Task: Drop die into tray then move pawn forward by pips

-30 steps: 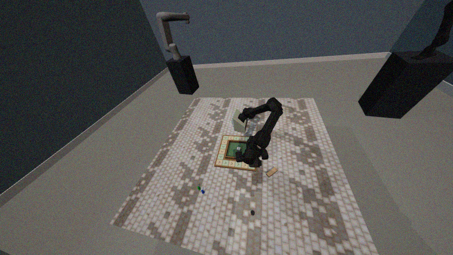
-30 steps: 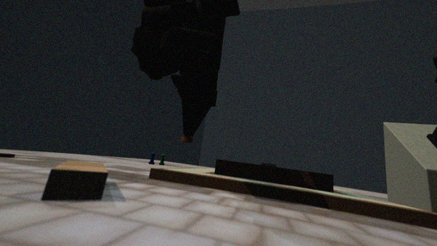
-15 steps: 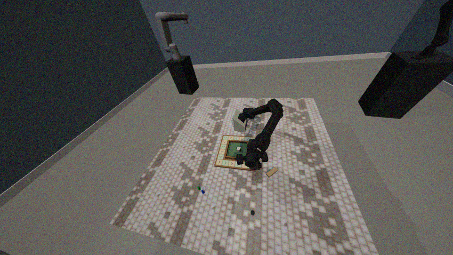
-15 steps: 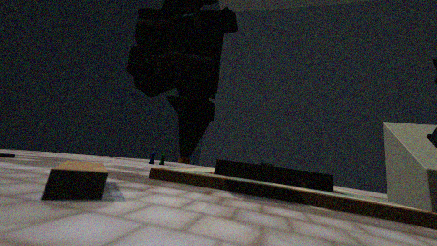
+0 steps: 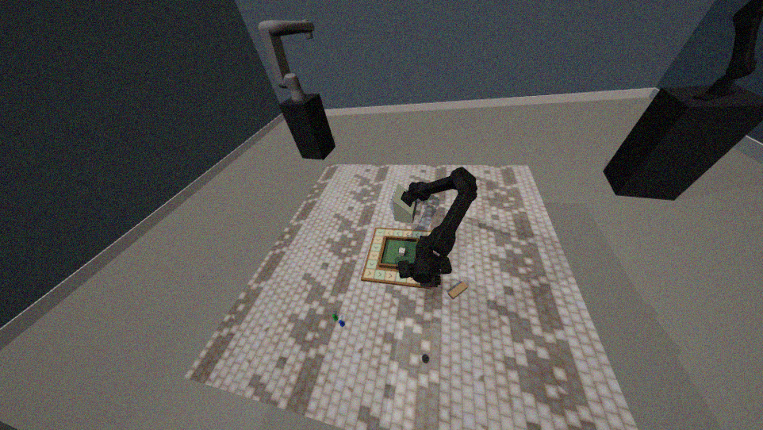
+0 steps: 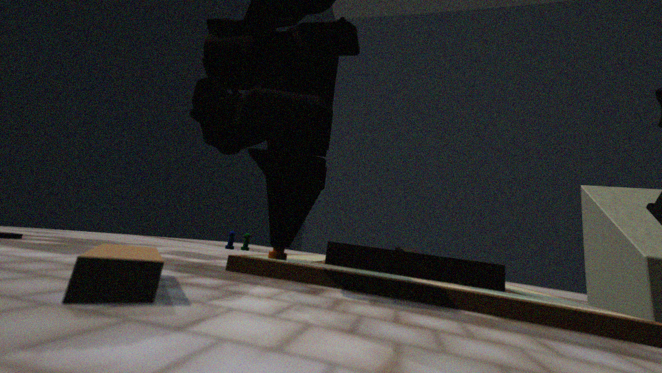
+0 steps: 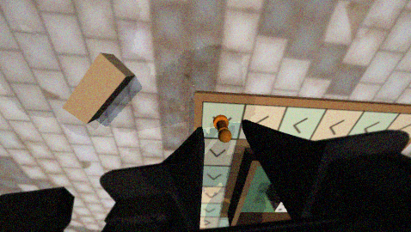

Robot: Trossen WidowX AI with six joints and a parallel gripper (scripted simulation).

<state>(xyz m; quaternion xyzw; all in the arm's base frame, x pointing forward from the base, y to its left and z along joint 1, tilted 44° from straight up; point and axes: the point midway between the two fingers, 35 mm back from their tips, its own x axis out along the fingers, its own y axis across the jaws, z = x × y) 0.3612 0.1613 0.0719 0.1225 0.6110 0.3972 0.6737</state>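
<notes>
Landmark: board [image 7: 301, 101], on the worktop [image 7: 180, 26]
Pawn [image 7: 223, 131]: orange, on the board's green corner square
Claw [image 7: 222, 127]: fingers parted over the board, either side of the pawn
Wooden block [image 7: 99, 88]: beside the board, apart
Die [image 7: 280, 208]: partly hidden, inside the board's green tray [image 7: 258, 189]

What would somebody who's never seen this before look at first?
Probably the big black arm, bending down over the board with its ring of arrow squares. Next, the bright orange pawn, standing on a corner square between the open end effector's fingers. Then the white die in the green tray.
</notes>
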